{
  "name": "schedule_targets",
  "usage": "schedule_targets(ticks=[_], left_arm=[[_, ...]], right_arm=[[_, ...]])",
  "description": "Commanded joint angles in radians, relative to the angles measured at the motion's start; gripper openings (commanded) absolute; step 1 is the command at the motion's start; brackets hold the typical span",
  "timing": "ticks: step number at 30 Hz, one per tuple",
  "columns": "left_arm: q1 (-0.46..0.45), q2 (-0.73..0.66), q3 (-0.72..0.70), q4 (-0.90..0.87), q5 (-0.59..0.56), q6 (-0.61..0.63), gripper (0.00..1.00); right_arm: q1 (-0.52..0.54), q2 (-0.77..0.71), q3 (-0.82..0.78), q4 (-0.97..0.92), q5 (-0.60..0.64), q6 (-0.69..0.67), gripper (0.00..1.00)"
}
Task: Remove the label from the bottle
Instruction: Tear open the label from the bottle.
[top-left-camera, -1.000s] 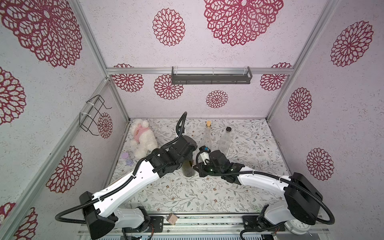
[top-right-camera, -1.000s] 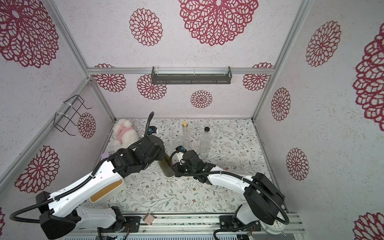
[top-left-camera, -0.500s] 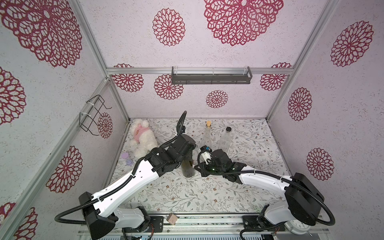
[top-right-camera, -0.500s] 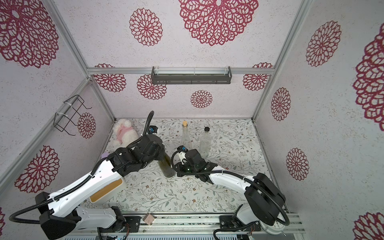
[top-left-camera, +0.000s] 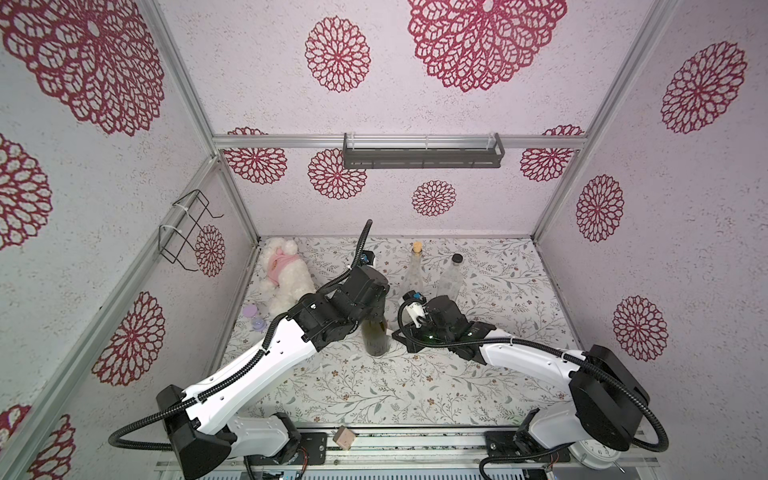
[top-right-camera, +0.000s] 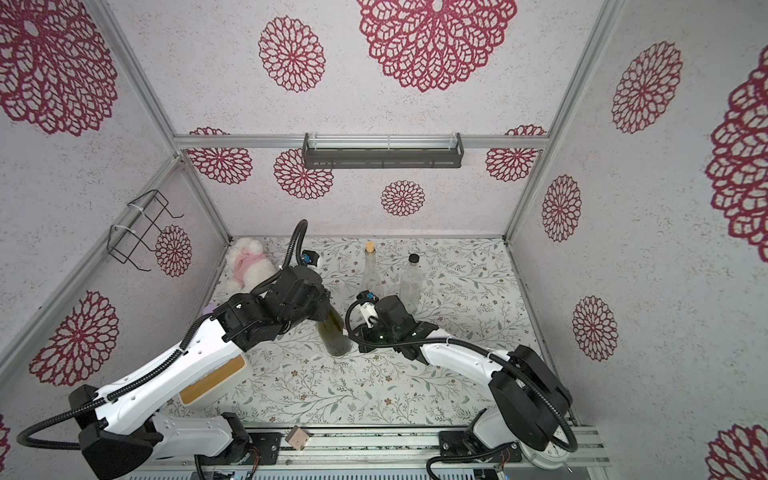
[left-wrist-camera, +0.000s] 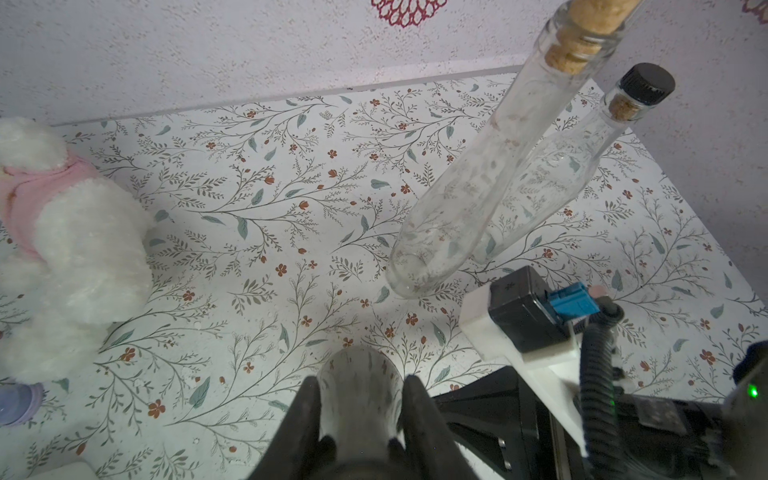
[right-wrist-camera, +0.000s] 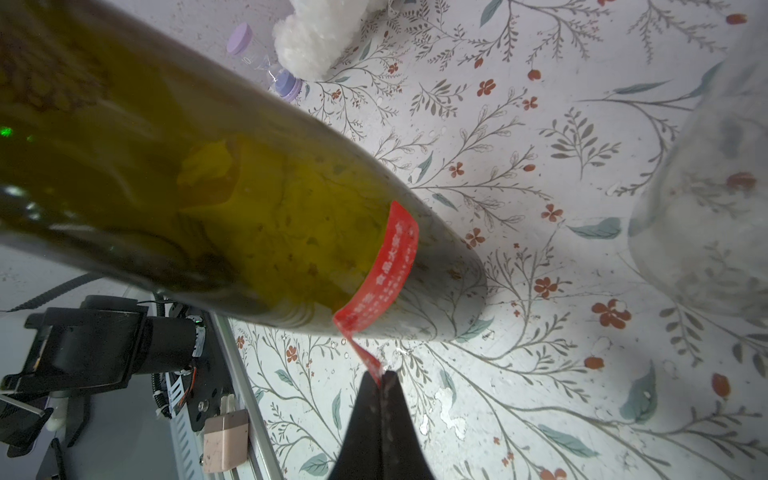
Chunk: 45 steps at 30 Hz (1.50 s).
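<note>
Bottle (top-left-camera: 376, 338): green, held tilted, between both arms.
Left jaws: clamped round its neck, bracing it against the pull.
Right jaws: pinched shut on loose end of red label (right-wrist-camera: 390, 270); rest clings near the base.

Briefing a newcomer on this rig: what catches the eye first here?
A tilted green bottle is held mid-table, neck clamped by the left gripper. The right gripper, jaws shut, pinches a red label partly peeled from the bottle's lower body. Behind stand two clear bottles; a white plush lies in the far-left corner.
</note>
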Motion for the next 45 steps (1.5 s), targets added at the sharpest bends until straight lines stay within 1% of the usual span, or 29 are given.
schedule_targets(ticks=[1, 22, 38, 45], left_arm=[[0.014, -0.018, 0.035, 0.035, 0.018, 0.033, 0.17], [0.013, -0.023, 0.028, 0.054, 0.101, 0.094, 0.15], [0.013, -0.02, 0.034, 0.059, 0.139, 0.133, 0.14], [0.01, -0.016, 0.033, 0.063, 0.148, 0.139, 0.14]], right_arm=[[-0.02, -0.017, 0.005, -0.035, -0.015, -0.042, 0.0], [-0.1, 0.03, 0.054, -0.096, -0.078, -0.1, 0.0], [-0.15, 0.066, 0.097, -0.142, -0.096, -0.138, 0.0], [-0.158, 0.085, 0.109, -0.151, -0.083, -0.144, 0.0]])
